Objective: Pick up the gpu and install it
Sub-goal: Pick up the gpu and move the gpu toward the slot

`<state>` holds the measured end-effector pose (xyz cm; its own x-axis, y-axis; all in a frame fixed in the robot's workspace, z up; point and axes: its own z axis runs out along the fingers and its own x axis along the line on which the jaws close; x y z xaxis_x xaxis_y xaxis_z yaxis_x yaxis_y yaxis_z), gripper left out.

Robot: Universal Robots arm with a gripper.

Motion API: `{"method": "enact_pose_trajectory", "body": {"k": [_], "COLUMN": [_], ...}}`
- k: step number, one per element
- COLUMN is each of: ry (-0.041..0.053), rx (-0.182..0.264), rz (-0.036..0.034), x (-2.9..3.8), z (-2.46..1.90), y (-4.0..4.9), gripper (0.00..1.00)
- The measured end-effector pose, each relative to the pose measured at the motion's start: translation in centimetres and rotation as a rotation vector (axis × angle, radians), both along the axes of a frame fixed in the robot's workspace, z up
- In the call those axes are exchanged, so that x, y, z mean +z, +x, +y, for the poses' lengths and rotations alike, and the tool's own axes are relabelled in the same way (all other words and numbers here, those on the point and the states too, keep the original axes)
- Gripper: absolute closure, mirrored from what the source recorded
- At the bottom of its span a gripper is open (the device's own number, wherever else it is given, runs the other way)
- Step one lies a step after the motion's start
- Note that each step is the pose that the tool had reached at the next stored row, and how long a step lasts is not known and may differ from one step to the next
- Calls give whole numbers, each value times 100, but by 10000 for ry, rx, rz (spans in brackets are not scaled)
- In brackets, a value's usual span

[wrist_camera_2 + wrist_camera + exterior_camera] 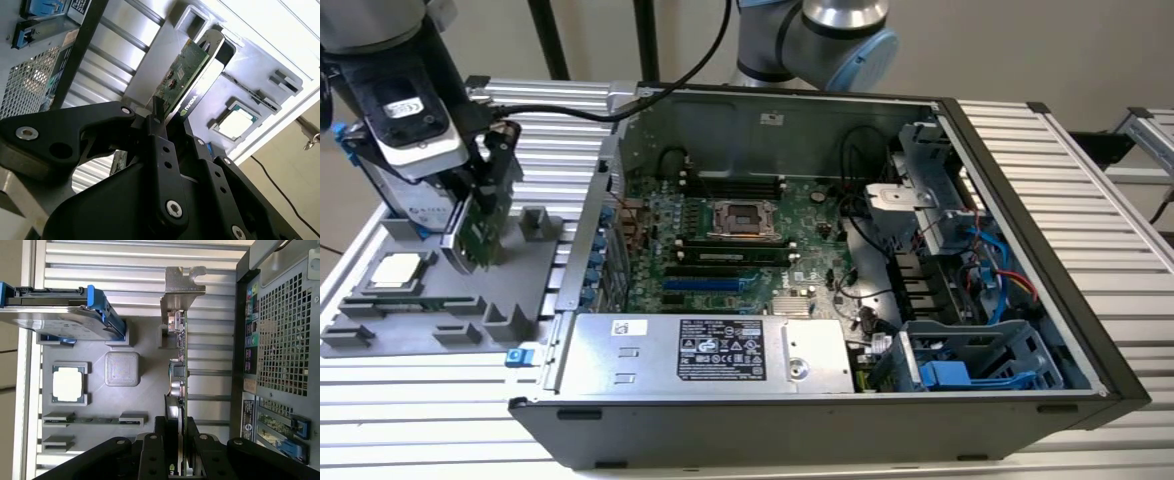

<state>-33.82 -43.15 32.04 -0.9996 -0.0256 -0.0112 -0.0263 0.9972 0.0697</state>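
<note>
Fingers of the tool (pixel 179 422) are pinching the gpu (pixel 181 370) by its two flat sides, around the middle of its length. The green card is lying level across the tool's tip, so its long way is crossing the way the tool is pointing. Its silver bracket (pixel 182 285) is sitting at one end, out to one side of the fingers.

In the exterior view the tool is pointing down and the card is hanging under it, level along its length. A long edge of the card is facing down to the grey tray (pixel 145 400). I cannot tell if it is touching the tray or floating just above it.

Going out from one flat side of the card, the hard drive (pixel 50 315) with the blue frame and the small square chip (pixel 67 384) are sitting on the tray, near the card but apart from it.

Going out from the other flat side, the open computer case (pixel 761 420) is lying on the surface (pixel 1067 140), just beside the tray. Its green board (pixel 761 250) is facing up, and the long slots (pixel 707 285) on it are well apart from the tool.

I am guessing the picking up is under way and the putting in is not yet done, because the card is hanging over the tray and not over the case.
</note>
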Motion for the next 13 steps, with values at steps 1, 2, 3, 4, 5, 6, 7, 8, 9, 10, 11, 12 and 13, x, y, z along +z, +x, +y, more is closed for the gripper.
{"method": "enact_pose_trajectory", "body": {"k": [1,2,3,4,5,6,7,8,9,10,11,12,13], "ry": [0,0,1,2,2,3,3,4,4,5,6,6,7], "rx": [0,-1,0,-1,0,0,0,0,0,0,0,0,-1], "rz": [0,0,0,0,0,0,0,0,0,0,0,0,0], "x": [4,7,11,14,18,21,25,28,32,35,38,41,45], "z": [0,0,0,0,0,0,0,0,0,0,0,0,0], "y": [0,0,0,0,0,0,0,0,0,0,0,0,0], "gripper": [100,100,100,100,100,100,100,100,100,100,100,100,100]}}
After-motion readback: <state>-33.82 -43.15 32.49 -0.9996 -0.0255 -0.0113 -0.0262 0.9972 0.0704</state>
